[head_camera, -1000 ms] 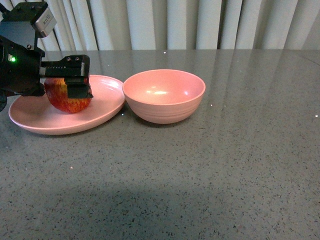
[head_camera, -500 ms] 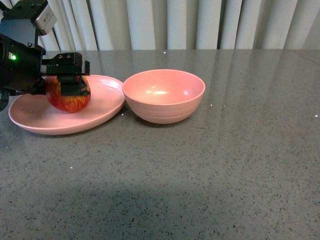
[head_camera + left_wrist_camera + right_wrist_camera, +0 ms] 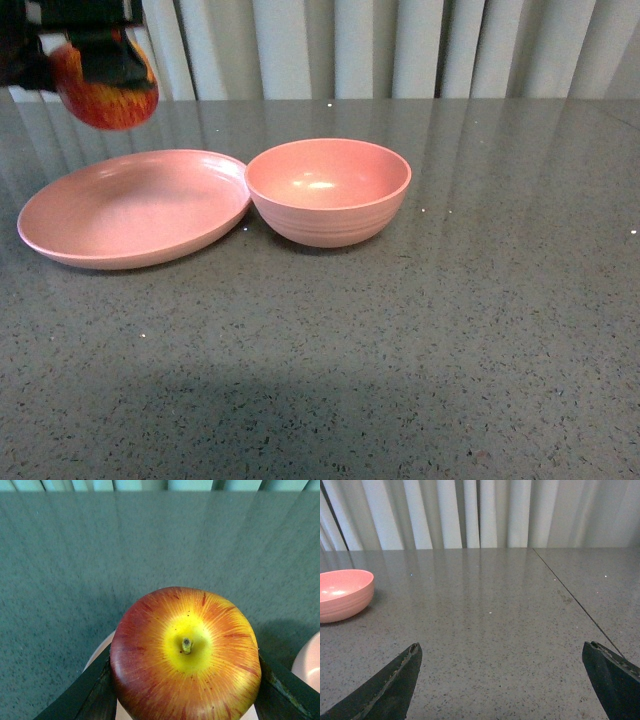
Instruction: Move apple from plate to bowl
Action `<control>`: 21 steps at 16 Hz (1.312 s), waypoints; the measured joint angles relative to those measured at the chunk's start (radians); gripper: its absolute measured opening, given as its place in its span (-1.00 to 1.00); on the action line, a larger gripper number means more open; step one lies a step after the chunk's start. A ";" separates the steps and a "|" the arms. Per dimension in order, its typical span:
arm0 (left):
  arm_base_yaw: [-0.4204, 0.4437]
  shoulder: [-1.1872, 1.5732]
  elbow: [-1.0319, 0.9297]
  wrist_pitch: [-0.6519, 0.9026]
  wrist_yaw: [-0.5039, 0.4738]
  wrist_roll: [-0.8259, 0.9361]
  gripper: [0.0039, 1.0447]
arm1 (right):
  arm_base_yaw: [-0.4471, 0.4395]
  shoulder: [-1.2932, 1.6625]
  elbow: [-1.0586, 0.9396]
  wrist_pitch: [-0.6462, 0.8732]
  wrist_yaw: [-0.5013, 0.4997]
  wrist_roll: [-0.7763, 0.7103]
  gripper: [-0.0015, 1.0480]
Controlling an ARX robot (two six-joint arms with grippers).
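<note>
Carrying was in hand: the left gripper clenched the apple high above the plate; next it likely needed shifting right over the bowl.

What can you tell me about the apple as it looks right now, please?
The apple is round and red, with yellow-orange streaks fanning from a yellow dimple that holds a short stem. Its skin looks smooth and whole. The dark jaws of the left gripper clamp it on two sides, stem towards the wrist camera, and it hangs in the air over the plate, touching nothing else. The front view shows it slightly blurred.
</note>
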 joint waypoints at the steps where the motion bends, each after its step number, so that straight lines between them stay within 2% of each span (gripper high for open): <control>1: -0.016 -0.023 0.018 -0.004 0.000 0.000 0.26 | 0.000 0.000 0.000 0.000 0.000 0.000 0.87; 3: -0.074 -0.052 0.046 -0.006 0.016 0.000 0.26 | 0.000 0.000 0.000 0.000 0.000 0.000 0.87; 7: -0.243 -0.063 0.066 -0.011 0.026 0.028 0.26 | 0.000 0.000 0.000 0.000 0.000 0.000 0.87; 10: -0.314 -0.042 0.069 0.004 0.025 0.054 0.26 | 0.000 0.000 0.000 0.000 0.000 0.000 0.87; 15: -0.354 0.061 0.068 0.029 0.015 0.072 0.26 | 0.000 0.000 0.000 0.000 0.000 0.000 0.87; 21: -0.354 0.132 0.065 0.057 -0.003 0.071 0.26 | 0.000 0.000 0.000 0.000 0.000 0.000 0.87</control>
